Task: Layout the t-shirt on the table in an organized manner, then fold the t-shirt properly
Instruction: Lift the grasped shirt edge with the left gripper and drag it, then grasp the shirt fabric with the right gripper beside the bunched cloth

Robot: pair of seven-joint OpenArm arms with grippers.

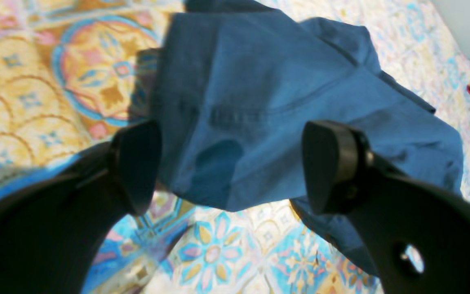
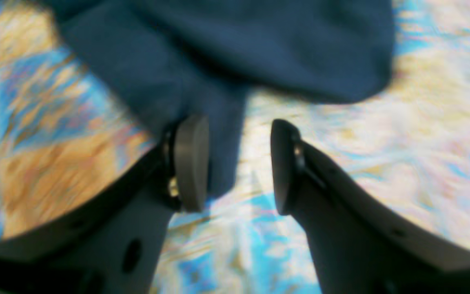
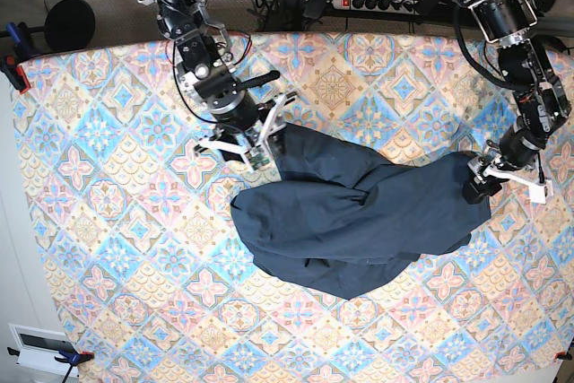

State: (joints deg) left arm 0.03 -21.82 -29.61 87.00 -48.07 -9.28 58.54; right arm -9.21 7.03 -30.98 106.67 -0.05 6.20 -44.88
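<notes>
On your patterned table [image 3: 108,248] the t-shirt [image 3: 350,221] lay bunched at centre, your left gripper [image 1: 233,167] spread empty at its edge and your right gripper [image 2: 239,165] parted empty above its edge, so any regrasp risked pinching doubled layers.
</notes>
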